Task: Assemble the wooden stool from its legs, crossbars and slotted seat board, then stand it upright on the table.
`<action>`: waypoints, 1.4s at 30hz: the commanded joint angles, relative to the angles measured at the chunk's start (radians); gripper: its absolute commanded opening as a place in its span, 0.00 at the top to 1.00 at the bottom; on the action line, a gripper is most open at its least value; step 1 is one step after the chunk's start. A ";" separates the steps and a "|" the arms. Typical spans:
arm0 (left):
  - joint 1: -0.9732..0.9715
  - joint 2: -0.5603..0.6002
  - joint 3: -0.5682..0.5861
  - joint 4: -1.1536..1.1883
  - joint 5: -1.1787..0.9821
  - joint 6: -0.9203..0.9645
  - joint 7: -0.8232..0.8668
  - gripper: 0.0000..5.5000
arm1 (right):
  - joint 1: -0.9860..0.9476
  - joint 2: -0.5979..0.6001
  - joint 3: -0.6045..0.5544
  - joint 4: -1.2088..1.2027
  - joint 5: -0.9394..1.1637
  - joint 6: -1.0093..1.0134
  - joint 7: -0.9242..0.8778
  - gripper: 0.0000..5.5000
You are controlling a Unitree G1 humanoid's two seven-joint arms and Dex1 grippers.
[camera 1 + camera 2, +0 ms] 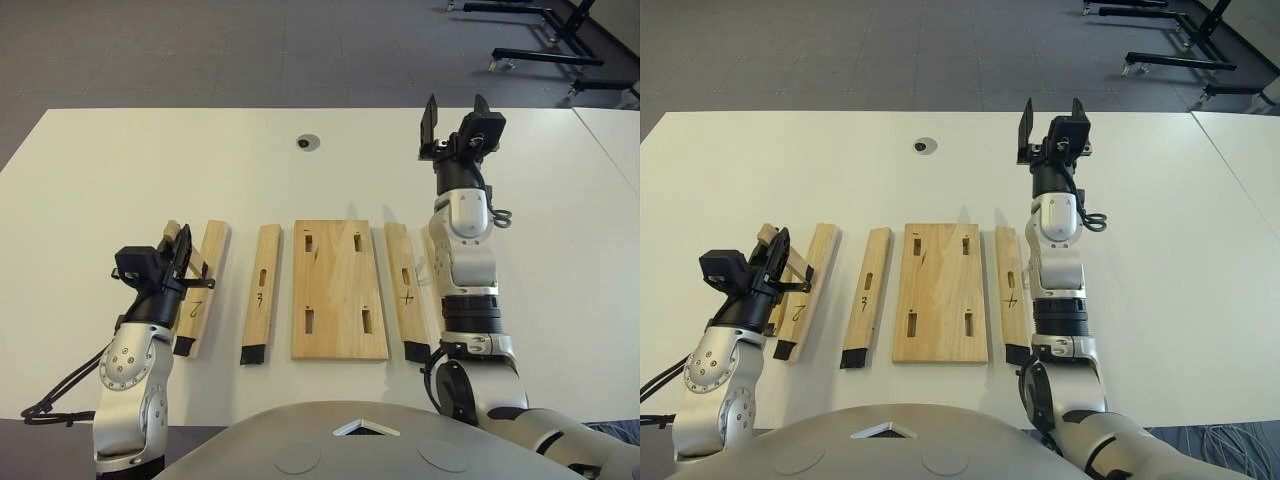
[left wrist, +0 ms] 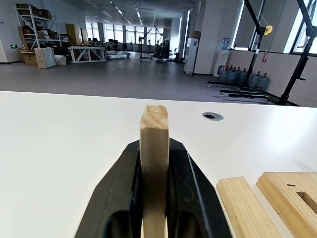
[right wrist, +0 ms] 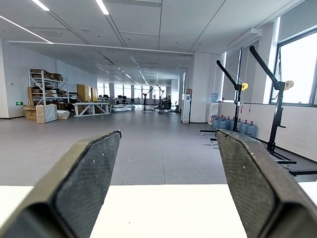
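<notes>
Left gripper (image 1: 180,258) clamping crossbar (image 2: 154,130) left of seat board (image 1: 339,290) (long axis roughly upright); right gripper (image 1: 456,110) hanging wide open, empty, beyond board's far-right corner.

seat board (image 1: 340,290) in middle, 2 legs (image 1: 261,293) left, 1 leg (image 1: 405,290) right

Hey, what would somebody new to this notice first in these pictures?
The slotted seat board lies flat in the middle of the table, with legs lined up on either side. Next come the right gripper, raised and open over the far side, and the left gripper, shut on a wooden piece at the left end of the row.
</notes>
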 commanded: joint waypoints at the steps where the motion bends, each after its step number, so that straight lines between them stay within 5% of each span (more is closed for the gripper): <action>1: -0.013 0.011 0.007 0.005 0.008 0.016 0.006 0.81 | -0.018 -0.003 0.006 0.006 -0.010 0.001 -0.003 0.36; 9: -0.121 0.011 0.035 -0.082 -0.018 0.089 0.048 0.59 | -0.003 0.015 0.019 0.023 -0.013 0.002 -0.008 0.36; 21: -0.444 0.110 0.159 -0.141 -0.136 0.251 0.120 0.59 | -0.008 0.027 0.028 0.097 -0.016 -0.039 -0.015 0.36; 42: -0.524 0.150 0.048 -0.173 -0.145 0.389 0.092 0.59 | 0.000 0.022 0.031 0.102 -0.031 -0.085 -0.042 0.36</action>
